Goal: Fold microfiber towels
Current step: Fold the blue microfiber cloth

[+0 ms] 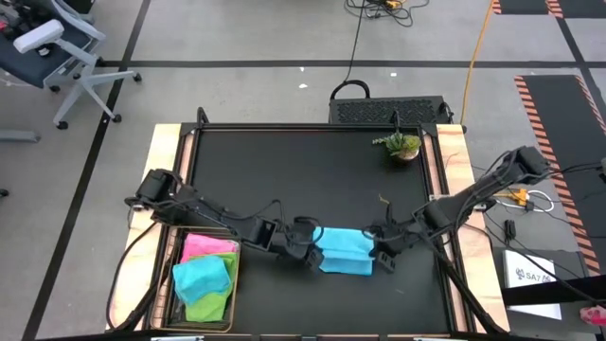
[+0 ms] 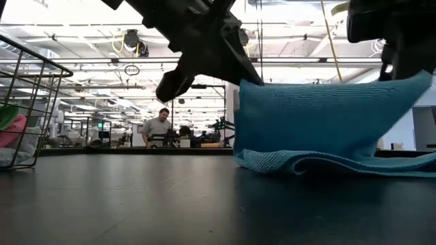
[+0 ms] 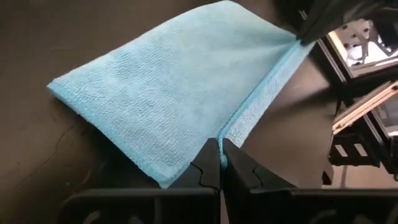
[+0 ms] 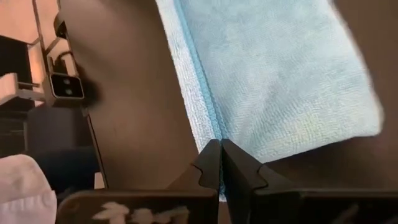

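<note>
two grippers pinch one light blue towel (image 1: 343,251) low in the high view's middle: the left gripper (image 1: 311,254) is clamped on its left edge, the right gripper (image 1: 382,252) on its right edge, lifting a fold off the black tabletop (image 1: 303,180). pink, teal and lime towels (image 1: 206,275) sit in the wire basket (image 1: 173,284) at lower left. a potted plant (image 1: 401,145) stands at upper right. a white sheet (image 1: 530,273) at lower right bears print too small to read. beyond the table the low view shows a bright workshop with a person (image 2: 158,127).
</note>
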